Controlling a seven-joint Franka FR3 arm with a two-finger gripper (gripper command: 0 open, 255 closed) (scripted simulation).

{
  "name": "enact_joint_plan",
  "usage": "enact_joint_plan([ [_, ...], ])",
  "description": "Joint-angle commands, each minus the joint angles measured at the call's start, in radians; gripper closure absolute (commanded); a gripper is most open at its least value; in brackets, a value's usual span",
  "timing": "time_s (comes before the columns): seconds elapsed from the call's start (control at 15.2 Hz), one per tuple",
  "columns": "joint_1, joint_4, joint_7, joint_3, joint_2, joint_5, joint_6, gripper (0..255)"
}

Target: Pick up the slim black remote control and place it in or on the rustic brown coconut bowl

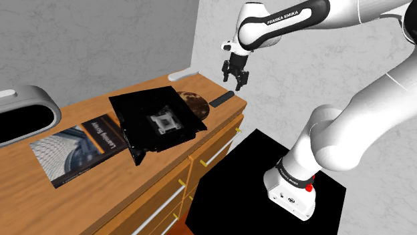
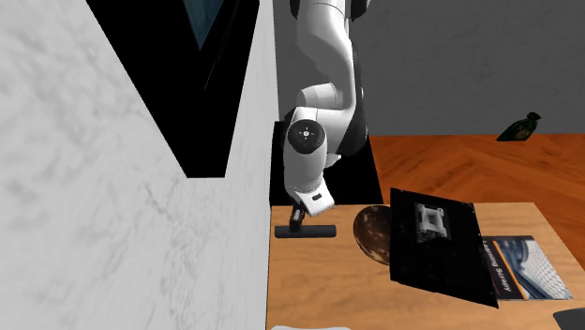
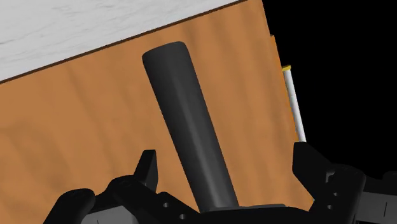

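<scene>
Your all-black two-finger gripper (image 3: 222, 156) is closest to the wrist camera. Its fingers stand apart on either side of the slim black remote control (image 3: 184, 121), with bare wood showing between each finger and the remote, so nothing is clasped. In the shoulder view the gripper (image 1: 236, 80) hangs just above the remote (image 1: 222, 100), which lies flat at the far corner of the brown wooden drawer cabinet (image 1: 40, 200), near the grey marbled wall.

Just to the shoulder view's left of the remote sits the rustic brown round coconut bowl (image 1: 196, 101). The second exterior view shows a narrow strip of wood between the remote (image 2: 306, 231) and the bowl (image 2: 370, 234). A flat black square slab with a pale piece at its middle (image 1: 157, 123) lies tilted over the bowl's left side and hides part of it. Further left a dark paperback book with a building on its cover (image 1: 77, 150) lies flat on the cabinet top.
</scene>
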Motion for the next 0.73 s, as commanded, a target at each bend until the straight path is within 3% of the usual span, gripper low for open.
enact_joint_plan([
  [0.0,0.032,0.029,-0.165,-0.037,0.096,0.039,0.047,0],
  [0.07,0.046,0.042,-0.24,-0.049,0.142,0.062,0.068,0],
  [0.66,0.044,-0.006,-0.279,-0.055,0.216,0.104,0.18,0],
])
